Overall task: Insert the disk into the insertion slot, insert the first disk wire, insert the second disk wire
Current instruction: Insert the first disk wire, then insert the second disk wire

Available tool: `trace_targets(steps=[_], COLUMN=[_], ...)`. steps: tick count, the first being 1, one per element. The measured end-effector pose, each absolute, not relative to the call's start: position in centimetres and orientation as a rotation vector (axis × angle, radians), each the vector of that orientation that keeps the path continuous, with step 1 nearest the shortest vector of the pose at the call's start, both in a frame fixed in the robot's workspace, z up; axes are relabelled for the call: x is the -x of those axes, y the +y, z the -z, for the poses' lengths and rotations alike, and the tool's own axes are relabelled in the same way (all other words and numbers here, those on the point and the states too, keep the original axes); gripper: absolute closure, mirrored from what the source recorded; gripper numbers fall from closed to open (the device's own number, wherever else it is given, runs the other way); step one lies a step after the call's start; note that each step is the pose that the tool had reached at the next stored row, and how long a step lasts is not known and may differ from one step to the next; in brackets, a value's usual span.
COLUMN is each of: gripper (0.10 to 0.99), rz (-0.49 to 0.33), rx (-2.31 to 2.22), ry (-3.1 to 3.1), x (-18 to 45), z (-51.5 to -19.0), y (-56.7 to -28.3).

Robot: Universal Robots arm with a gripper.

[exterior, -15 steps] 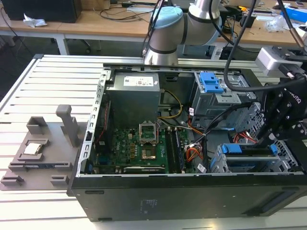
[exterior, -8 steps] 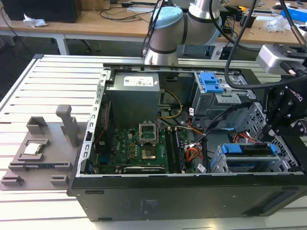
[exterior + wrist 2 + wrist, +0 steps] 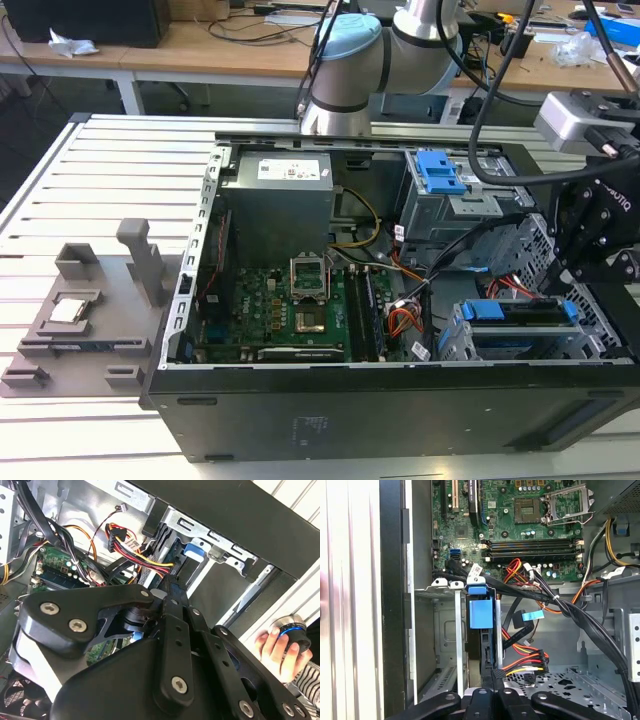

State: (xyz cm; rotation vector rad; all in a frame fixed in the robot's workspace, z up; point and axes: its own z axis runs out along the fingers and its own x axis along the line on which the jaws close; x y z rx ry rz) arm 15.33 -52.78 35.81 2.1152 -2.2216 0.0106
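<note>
The disk [image 3: 515, 318], grey in a bright blue caddy, sits in the insertion slot [image 3: 590, 345], a perforated grey cage at the case's corner on the exterior view's right. In both wrist views I see the disk edge-on by its blue caddy tab [image 3: 481, 612] [image 3: 195, 547]. My gripper [image 3: 575, 270] hovers just above this bay. Its fingers [image 3: 497, 675] [image 3: 172, 587] are drawn together. A red, yellow and black wire bundle with a black plug [image 3: 532, 662] [image 3: 117, 532] lies right beside the tips. A blue-tagged flat connector [image 3: 532, 615] hangs loose nearby. I cannot tell whether anything is pinched.
The open case holds the green motherboard [image 3: 290, 310], the power supply [image 3: 275, 195] and a grey box with a blue latch [image 3: 440, 172]. Thick black cables [image 3: 580, 615] cross beside the bay. A grey fixture [image 3: 80, 310] lies at the exterior view's left. A person's hand [image 3: 272, 645] grips a knob outside the case.
</note>
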Motion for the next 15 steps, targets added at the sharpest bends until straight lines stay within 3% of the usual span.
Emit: trace_targets(steps=[15], gripper=[0.98], rz=[-0.011], rx=[-2.115], ry=[-2.222], x=[-14.1], z=[-35.8], y=[-52.8])
